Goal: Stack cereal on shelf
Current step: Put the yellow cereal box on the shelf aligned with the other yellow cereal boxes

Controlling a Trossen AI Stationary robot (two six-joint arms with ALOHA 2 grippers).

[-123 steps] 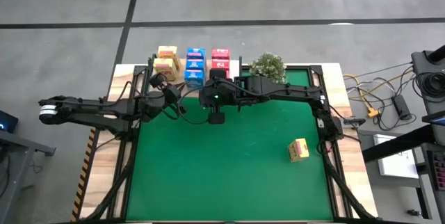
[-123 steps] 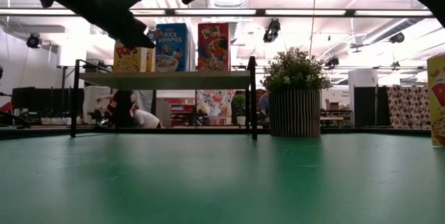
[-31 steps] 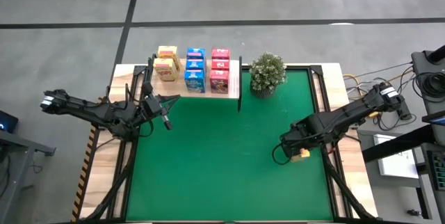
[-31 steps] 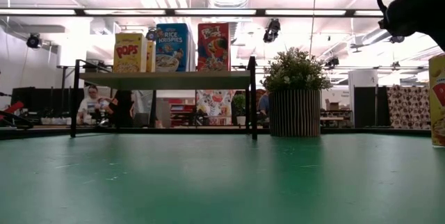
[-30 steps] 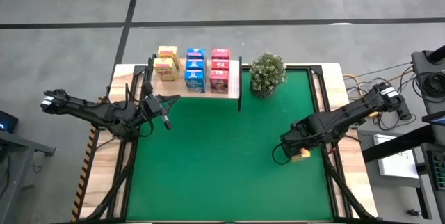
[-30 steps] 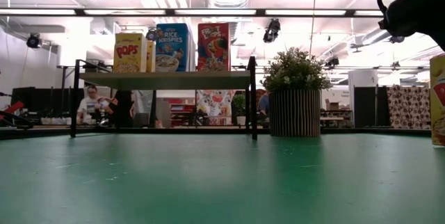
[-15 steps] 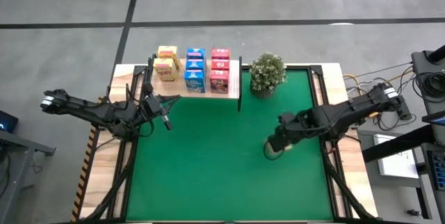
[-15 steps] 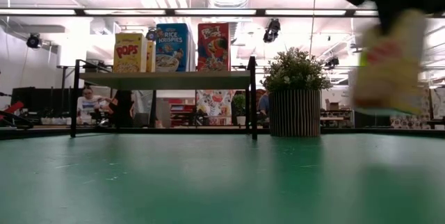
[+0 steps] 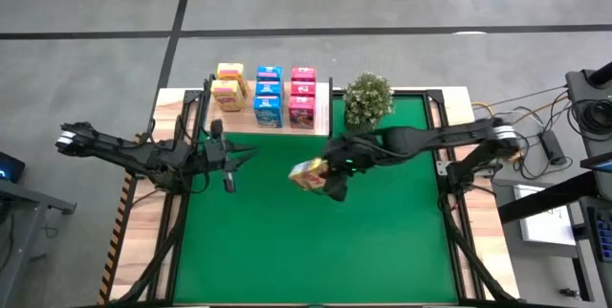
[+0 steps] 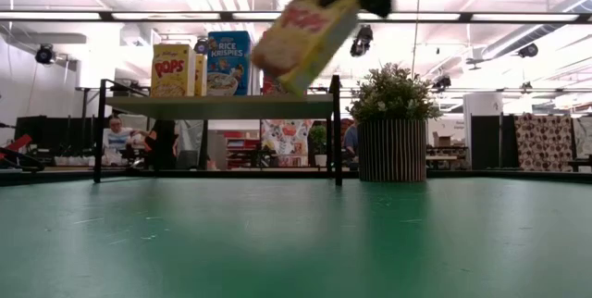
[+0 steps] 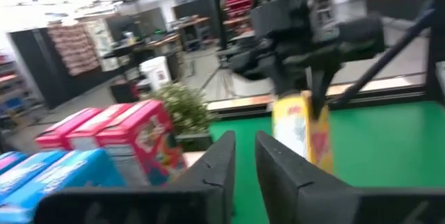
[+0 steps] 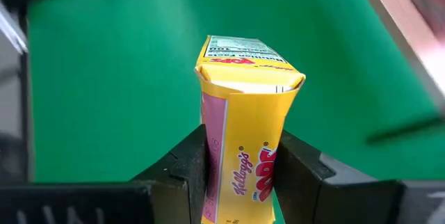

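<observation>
High view: the right gripper (image 9: pixel 323 178) grasps a yellow cereal box (image 9: pixel 308 173) above the green mat (image 9: pixel 316 251), near the shelf (image 9: pixel 277 117) at the table's far edge. The left gripper (image 9: pixel 228 158) waits by the left edge, fingers nearly closed, holding nothing.

Low view: the box (image 10: pixel 303 37) hangs tilted.

Right wrist view: fingers (image 12: pixel 182 172) clamp it.
</observation>
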